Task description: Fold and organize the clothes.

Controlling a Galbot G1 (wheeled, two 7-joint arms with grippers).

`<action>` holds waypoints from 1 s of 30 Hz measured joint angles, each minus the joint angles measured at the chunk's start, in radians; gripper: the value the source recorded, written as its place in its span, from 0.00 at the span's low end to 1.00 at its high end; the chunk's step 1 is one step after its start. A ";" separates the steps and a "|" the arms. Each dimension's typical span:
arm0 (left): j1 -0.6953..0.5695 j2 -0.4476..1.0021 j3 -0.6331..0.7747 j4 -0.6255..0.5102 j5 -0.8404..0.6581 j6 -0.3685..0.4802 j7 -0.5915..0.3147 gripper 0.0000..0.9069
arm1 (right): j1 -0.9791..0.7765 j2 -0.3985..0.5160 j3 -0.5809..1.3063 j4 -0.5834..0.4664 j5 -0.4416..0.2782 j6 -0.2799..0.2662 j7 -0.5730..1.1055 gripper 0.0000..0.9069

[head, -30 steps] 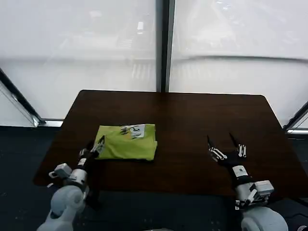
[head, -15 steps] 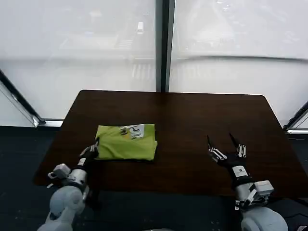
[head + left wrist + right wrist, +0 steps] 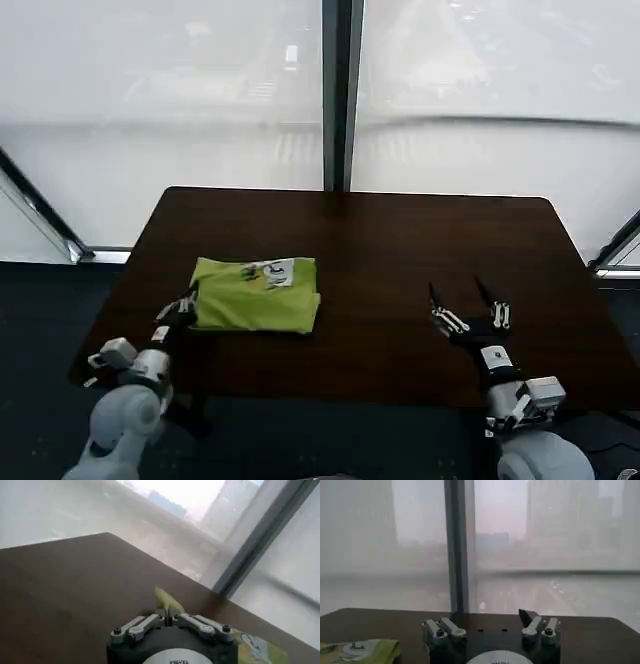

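The clothes are a single lime-green T-shirt (image 3: pixel 258 297), folded into a rectangle on the left half of the dark table (image 3: pixel 400 240), its white print (image 3: pixel 270 271) facing up near the far edge. My left gripper (image 3: pixel 186 306) is at the shirt's near-left corner. In the left wrist view that gripper (image 3: pixel 167 616) is shut on a small peak of green fabric (image 3: pixel 167 602). My right gripper (image 3: pixel 465 304) hovers open over the table's right half, well clear of the shirt. In the right wrist view its fingers (image 3: pixel 440 628) stand wide apart, and the shirt (image 3: pixel 367 650) lies off to one side.
The table's near edge (image 3: pixel 330 398) lies just behind both grippers. Large windows and a dark vertical frame post (image 3: pixel 338 95) rise past the far edge. Bare tabletop stretches between the shirt and the right gripper.
The left gripper has drawn back toward the near-left, and the shirt has slid a little leftward with it. The right arm has stayed put.
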 joint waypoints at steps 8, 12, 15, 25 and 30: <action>0.037 0.087 -0.105 -0.045 0.007 0.010 0.011 0.00 | 0.028 0.001 -0.031 -0.033 -0.001 0.005 0.000 0.97; 0.080 0.155 -0.198 -0.096 -0.009 0.026 -0.001 0.00 | 0.050 0.001 -0.048 -0.057 0.005 0.011 0.000 0.97; 0.122 0.188 -0.281 -0.168 -0.028 0.053 -0.021 0.00 | 0.060 0.001 -0.056 -0.073 0.011 0.019 0.000 0.97; 0.103 0.160 -0.214 -0.458 -0.075 0.195 -0.184 0.00 | 0.033 0.008 -0.013 -0.075 0.012 0.032 0.005 0.97; -0.002 0.099 0.079 -0.404 0.014 0.183 -0.197 0.97 | 0.005 0.033 0.001 -0.054 -0.029 0.032 0.009 0.97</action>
